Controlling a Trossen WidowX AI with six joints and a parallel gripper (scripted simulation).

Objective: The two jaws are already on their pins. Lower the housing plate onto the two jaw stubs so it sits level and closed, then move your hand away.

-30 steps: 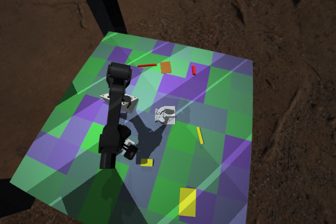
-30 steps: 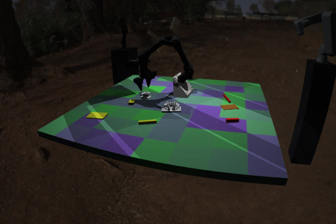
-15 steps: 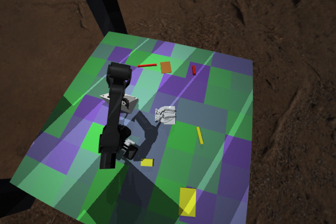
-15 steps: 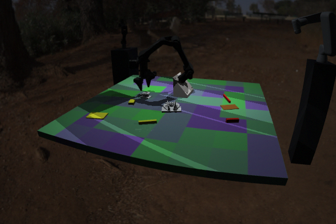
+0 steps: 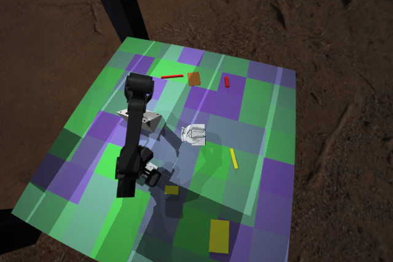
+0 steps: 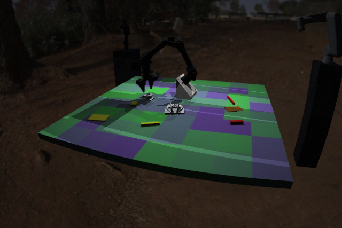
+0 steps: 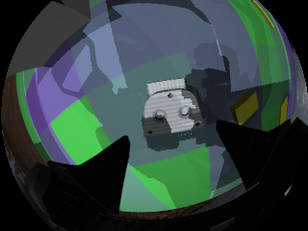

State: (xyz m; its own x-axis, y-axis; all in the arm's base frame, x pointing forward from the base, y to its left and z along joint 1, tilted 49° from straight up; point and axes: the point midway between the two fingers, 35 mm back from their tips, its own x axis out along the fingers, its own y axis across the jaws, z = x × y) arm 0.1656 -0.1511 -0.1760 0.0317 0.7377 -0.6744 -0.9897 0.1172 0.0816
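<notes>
Housing plate (image 5: 151, 166) (image 6: 148, 95) (image 7: 172, 112): below the claw (image 5: 139, 175) (image 6: 147, 89) (image 7: 173, 133), on the bench (image 5: 218, 104) (image 6: 215, 140) (image 7: 192, 166). Claw spread, holding nothing. Probably light, stiff, a little slippery; best pinched by opposite side edges, clear of both round features.

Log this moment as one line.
pincer: open, nothing held | housing plate: below pincer | jaw assembly: without housing plate

Pale grey housing plate (image 5: 151, 166) (image 6: 148, 96) (image 7: 172, 112), two round bosses on its face, apart from the white two-jaw assembly (image 5: 194, 134) (image 6: 174, 108).
</notes>
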